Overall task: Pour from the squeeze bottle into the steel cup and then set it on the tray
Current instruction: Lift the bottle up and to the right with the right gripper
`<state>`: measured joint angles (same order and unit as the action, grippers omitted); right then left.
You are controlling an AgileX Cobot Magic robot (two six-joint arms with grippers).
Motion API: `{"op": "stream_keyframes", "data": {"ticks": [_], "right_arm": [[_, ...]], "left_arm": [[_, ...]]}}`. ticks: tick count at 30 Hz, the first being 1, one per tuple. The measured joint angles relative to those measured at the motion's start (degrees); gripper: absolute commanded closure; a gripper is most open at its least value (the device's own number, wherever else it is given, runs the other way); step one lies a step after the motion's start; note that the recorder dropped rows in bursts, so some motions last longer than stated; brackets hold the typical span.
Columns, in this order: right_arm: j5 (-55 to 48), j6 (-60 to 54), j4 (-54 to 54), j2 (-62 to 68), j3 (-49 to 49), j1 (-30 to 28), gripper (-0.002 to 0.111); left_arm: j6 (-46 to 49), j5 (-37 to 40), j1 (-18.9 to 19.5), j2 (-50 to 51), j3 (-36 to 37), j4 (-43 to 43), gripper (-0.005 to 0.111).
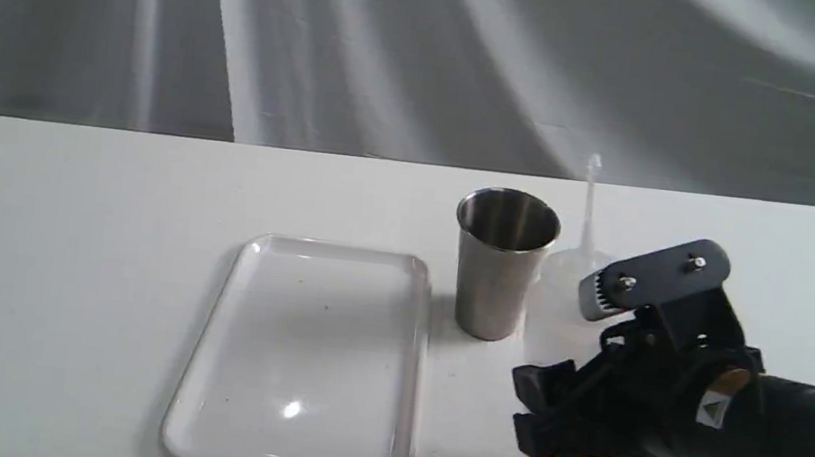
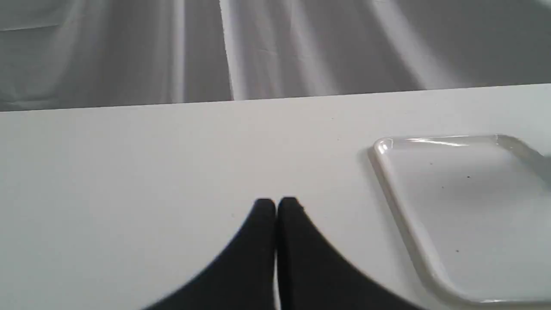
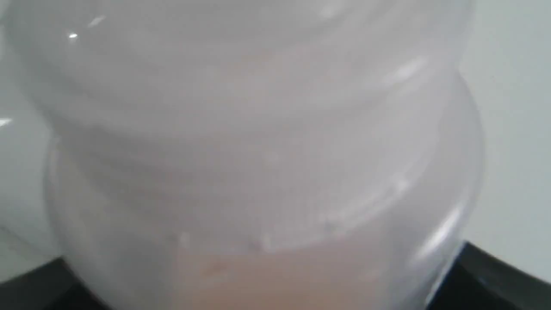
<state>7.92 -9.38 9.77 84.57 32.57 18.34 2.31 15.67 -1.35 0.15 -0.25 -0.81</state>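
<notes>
The squeeze bottle (image 1: 561, 313) is held upright in the air just right of the steel cup (image 1: 502, 261), its thin nozzle rising above the cup's rim and amber liquid showing at its base. My right gripper (image 1: 547, 410) is shut on the bottle's lower body. In the right wrist view the bottle (image 3: 258, 150) fills the picture, with black fingers (image 3: 495, 275) pressed at its sides. The white tray (image 1: 303, 357) lies flat left of the cup. My left gripper (image 2: 275, 202) is shut on nothing, well above bare table beside the tray (image 2: 400, 206); the exterior view does not show it.
A white table (image 1: 71, 261) carries the cup and the tray, with its far edge against a grey draped cloth backdrop (image 1: 425, 56). The right arm (image 1: 794, 443) reaches in from the right front.
</notes>
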Motion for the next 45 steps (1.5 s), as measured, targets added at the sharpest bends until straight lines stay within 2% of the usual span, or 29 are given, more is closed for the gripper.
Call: {"op": "stream_keyframes", "data": {"ticks": [6,13,20,29,45], "right_arm": [[-7.92,-0.11,-4.07,-4.54,1.81,-4.76,0.106],[-20.31,-0.11,-13.68,-5.44,12.89,-11.06,0.106],[-27.25,0.67,-26.95,-5.51,24.63,-14.91,0.106],[-38.95,5.01,-42.8,1.31,37.02,-15.34,0.106],[-38.59,5.64,-51.08,11.97,38.52,-9.94,0.106]], "left_arm": [[0.0,0.0,0.0,0.0,0.0,0.0,0.107],[0.0,0.0,0.0,0.0,0.0,0.0,0.107],[0.0,0.0,0.0,0.0,0.0,0.0,0.107],[0.0,0.0,0.0,0.0,0.0,0.0,0.107],[0.0,0.0,0.0,0.0,0.0,0.0,0.107]]}}
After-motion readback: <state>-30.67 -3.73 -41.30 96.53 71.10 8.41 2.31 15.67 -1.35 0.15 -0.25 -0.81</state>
